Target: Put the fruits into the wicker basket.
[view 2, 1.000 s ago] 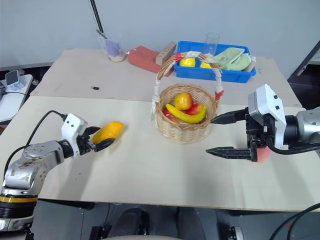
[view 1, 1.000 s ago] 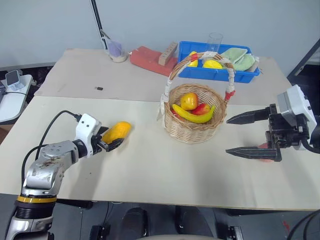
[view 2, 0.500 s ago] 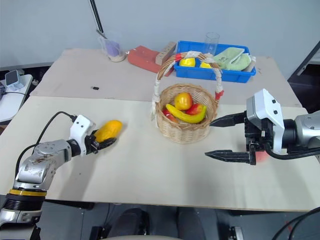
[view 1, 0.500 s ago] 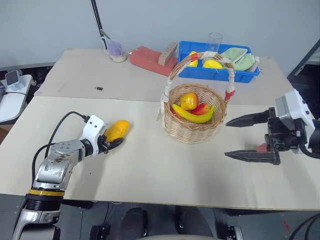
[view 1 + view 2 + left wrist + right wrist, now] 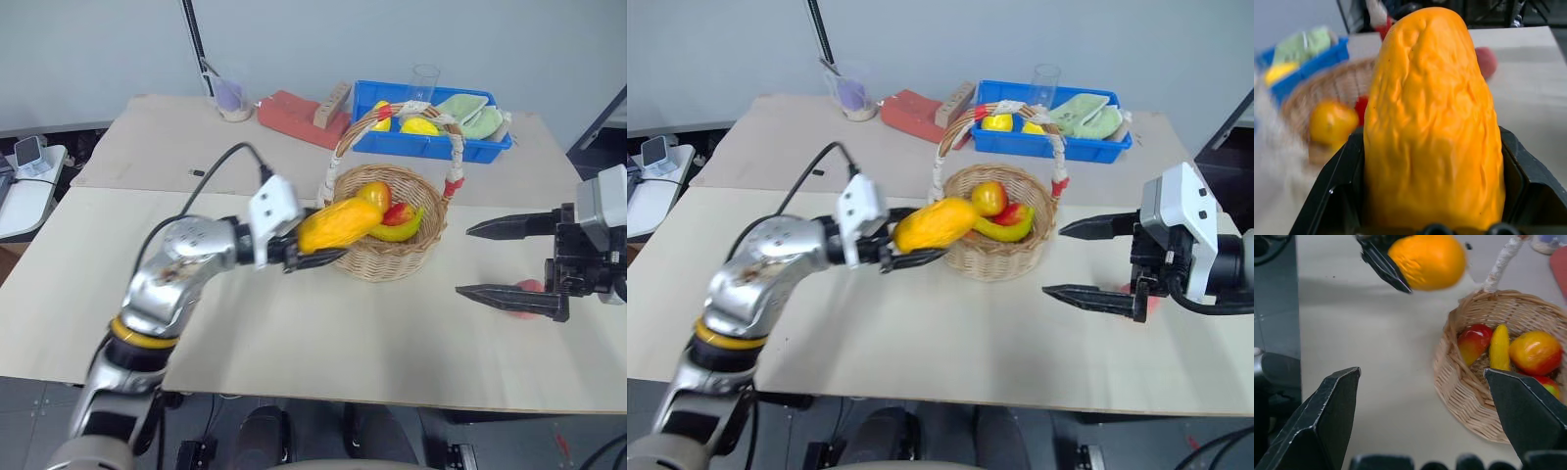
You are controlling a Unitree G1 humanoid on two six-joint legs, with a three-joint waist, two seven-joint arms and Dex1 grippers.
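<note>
Lifted off the bench since a second ago: mango, clamped in left tool, now just beside wicker basket at its left rim, long axis pointing across toward it. Peach on bench behind right tool, spread wide and empty, nearer arm for it.

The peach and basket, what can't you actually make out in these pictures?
- Peach: mostly hidden behind the right tool in both eye views.
- Wicker basket: blurred in the left wrist view, largely covered by the mango.
- Basket floor: hidden under the fruit inside.
</note>
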